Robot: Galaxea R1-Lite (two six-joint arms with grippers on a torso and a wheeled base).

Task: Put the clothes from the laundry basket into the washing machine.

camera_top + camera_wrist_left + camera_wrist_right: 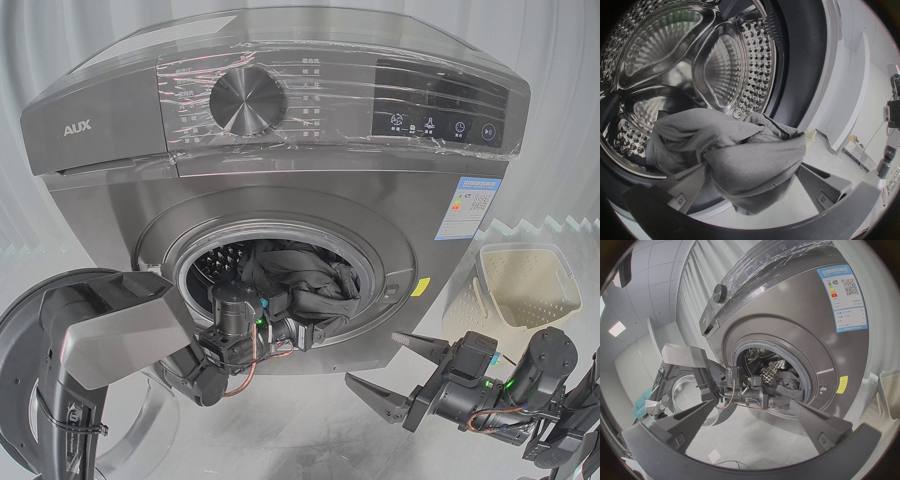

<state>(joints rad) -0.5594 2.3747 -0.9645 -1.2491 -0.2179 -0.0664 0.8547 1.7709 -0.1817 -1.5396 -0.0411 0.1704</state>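
The grey washing machine [300,200] stands with its round door [15,375] swung open to the left. Dark grey clothes [306,281] are piled in the drum [678,62], up to the lip of the opening. My left gripper [320,330] is at the lower rim of the opening, open, with a grey garment [750,156] draped between its spread fingers [689,182]. My right gripper [370,357] hangs open above the floor in front of the machine, nothing in it. The cream laundry basket [525,294] stands to the right of the machine and looks empty.
Bare pale floor [312,419] lies in front of the machine. The open door [684,396] sits close behind my left arm [737,393]. The basket [890,396] is just beyond my right arm. White curtains hang behind the machine.
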